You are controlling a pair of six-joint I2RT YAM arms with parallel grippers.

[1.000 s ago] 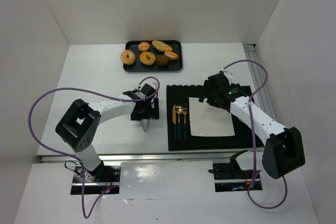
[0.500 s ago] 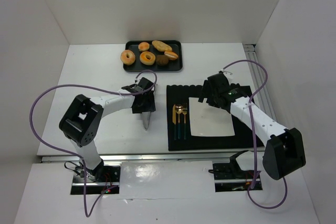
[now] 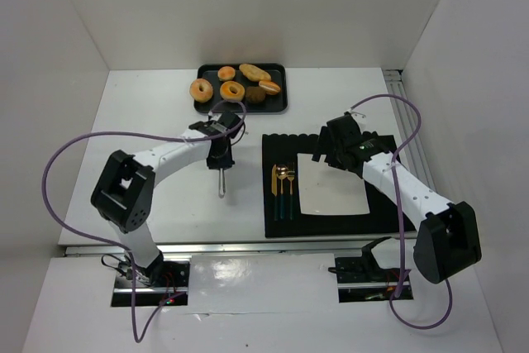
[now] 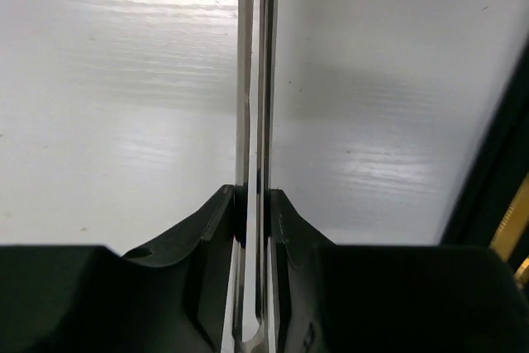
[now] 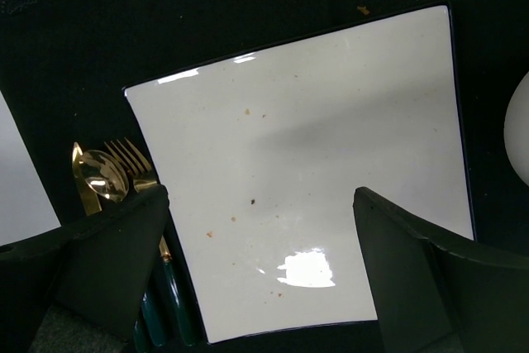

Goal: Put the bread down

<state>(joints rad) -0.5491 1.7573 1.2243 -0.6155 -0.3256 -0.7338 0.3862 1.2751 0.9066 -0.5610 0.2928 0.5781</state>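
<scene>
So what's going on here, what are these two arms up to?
The left hand is shut on what look like thin metal tongs, held between the tray of bread and the black placemat. The right hand hovers open above the white plate, which lies beside gold cutlery. All the bread is on the tray; none is on the plate yet.

**Left Jaws Closed, Right Jaws Spread**

The left arm (image 3: 169, 153) is stretched toward the table's middle, and the left gripper (image 4: 256, 204) is clamped on thin metal tongs (image 4: 252, 80). The right arm (image 3: 397, 183) is bent inward from the right edge, and the right gripper (image 5: 260, 200) is held wide apart, facing down.
</scene>
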